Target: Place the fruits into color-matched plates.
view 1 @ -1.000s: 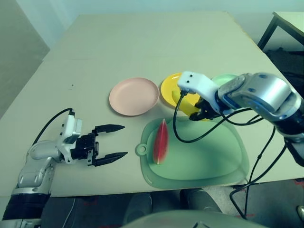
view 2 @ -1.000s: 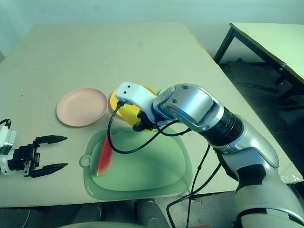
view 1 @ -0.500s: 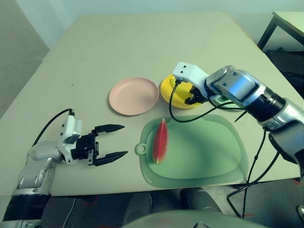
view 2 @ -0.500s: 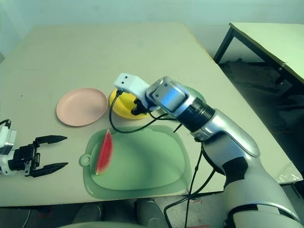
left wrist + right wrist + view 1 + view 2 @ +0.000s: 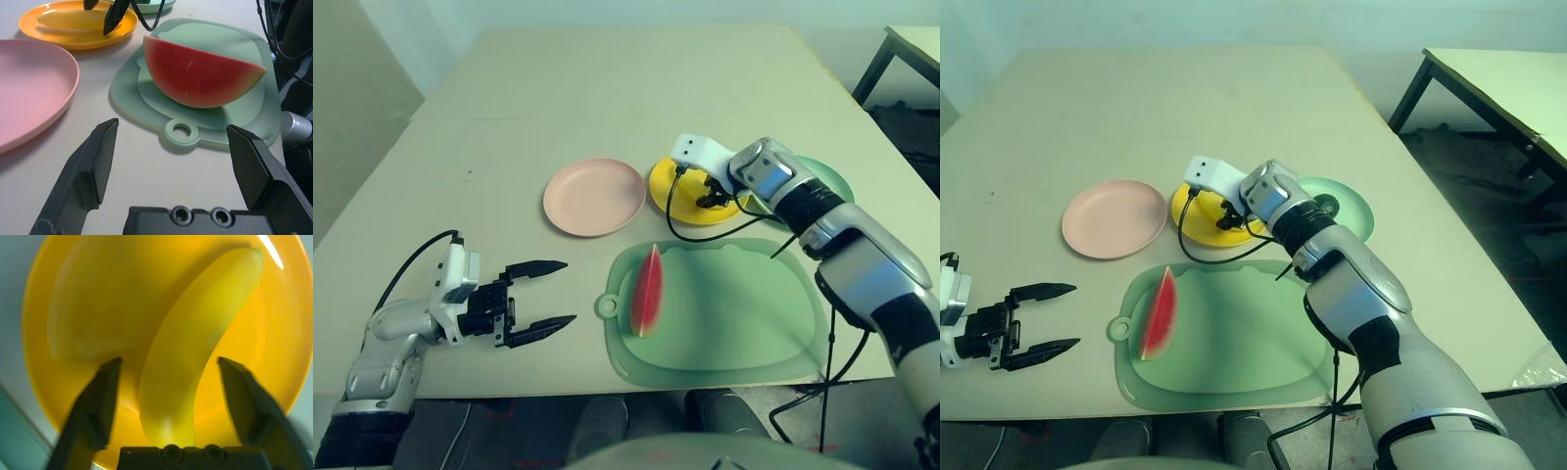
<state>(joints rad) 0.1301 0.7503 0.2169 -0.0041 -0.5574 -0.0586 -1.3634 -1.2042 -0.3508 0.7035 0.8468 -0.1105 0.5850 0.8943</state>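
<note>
The yellow banana (image 5: 190,347) lies in the yellow plate (image 5: 668,186). My right gripper (image 5: 713,196) hangs just over it, open, one finger on each side of the fruit, not gripping. The red watermelon wedge (image 5: 647,291) stands on its green rind near the left end of the green mat (image 5: 744,313). The pale pink plate (image 5: 594,196) sits bare to the left of the yellow one. A dark avocado (image 5: 1324,206) rests in the mint green plate (image 5: 1351,211), partly behind my right forearm. My left gripper (image 5: 568,292) is open near the table's front left, pointing toward the mat.
The mat has a ring tab (image 5: 605,306) facing my left gripper. A black cable (image 5: 705,235) loops from my right wrist over the mat's far edge. Another table (image 5: 1489,88) stands to the right. The table's far half is bare.
My right gripper has moved off the mat's far edge to over the yellow plate and opened, leaving the banana lying in the plate. The left arm has stayed in place.
</note>
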